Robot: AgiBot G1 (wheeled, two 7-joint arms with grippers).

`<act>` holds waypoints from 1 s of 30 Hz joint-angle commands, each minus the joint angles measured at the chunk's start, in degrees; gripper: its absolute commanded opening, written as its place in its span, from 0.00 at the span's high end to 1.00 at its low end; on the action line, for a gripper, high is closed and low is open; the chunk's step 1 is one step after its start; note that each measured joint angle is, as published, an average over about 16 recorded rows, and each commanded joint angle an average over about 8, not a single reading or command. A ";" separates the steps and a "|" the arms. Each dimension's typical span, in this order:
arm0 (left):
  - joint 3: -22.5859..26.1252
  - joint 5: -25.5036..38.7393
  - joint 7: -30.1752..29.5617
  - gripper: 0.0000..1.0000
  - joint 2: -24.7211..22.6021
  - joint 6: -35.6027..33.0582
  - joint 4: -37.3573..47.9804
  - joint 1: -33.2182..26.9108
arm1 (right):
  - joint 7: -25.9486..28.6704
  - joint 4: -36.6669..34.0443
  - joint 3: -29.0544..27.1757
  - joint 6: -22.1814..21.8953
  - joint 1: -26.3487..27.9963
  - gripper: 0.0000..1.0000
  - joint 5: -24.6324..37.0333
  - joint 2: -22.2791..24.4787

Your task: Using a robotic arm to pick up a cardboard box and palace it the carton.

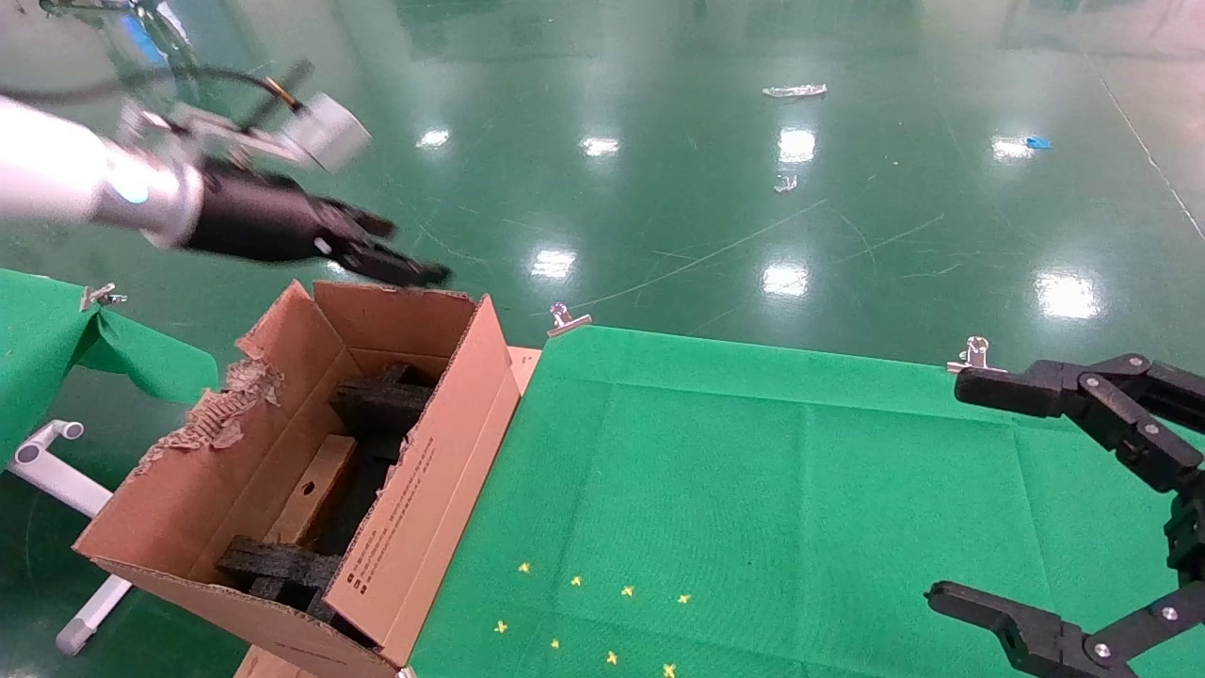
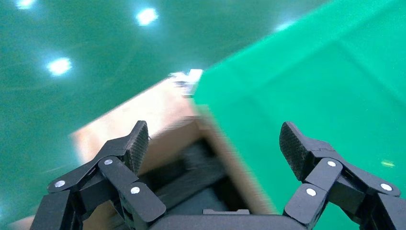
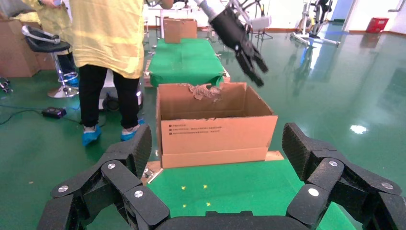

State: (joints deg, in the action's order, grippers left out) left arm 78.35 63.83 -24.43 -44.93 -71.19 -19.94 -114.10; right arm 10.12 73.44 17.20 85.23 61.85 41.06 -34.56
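Cardboard box [image 1: 315, 490]: lies inside carton [image 1: 428, 490], between black foam, at table's left edge
Left gripper [image 1: 400, 254]: above carton's far rim, fingers spread, empty
Right gripper [image 1: 951, 490]: table's right edge, spread
Progress: placement looks done; nothing left

The left arm [image 1: 66, 179] wears a white sleeve ending in a silver collar with a small blue light. Its hand [image 1: 400, 254] is black, with a silver camera block [image 1: 325, 132] and black cables above. The right hand [image 1: 951, 490] is all black, its linked fingers [image 3: 136, 148] joined by silver screws and tipped with ribbed pads.
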 commanded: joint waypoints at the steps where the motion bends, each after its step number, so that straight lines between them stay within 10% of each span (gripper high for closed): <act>1: -2.55 -0.90 0.56 0.00 0.41 -0.59 -2.20 2.15 | 0.00 0.00 0.01 0.00 0.00 0.00 0.00 0.00; 30: -39.92 -14.07 8.76 0.00 6.35 -9.29 -34.36 33.65 | -0.05 -0.01 0.09 -0.03 0.03 0.00 -0.06 0.03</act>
State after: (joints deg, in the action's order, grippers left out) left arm 38.41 49.75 -15.67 -38.58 -80.48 -54.31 -80.43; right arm 10.07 73.43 17.29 85.20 61.88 41.00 -34.52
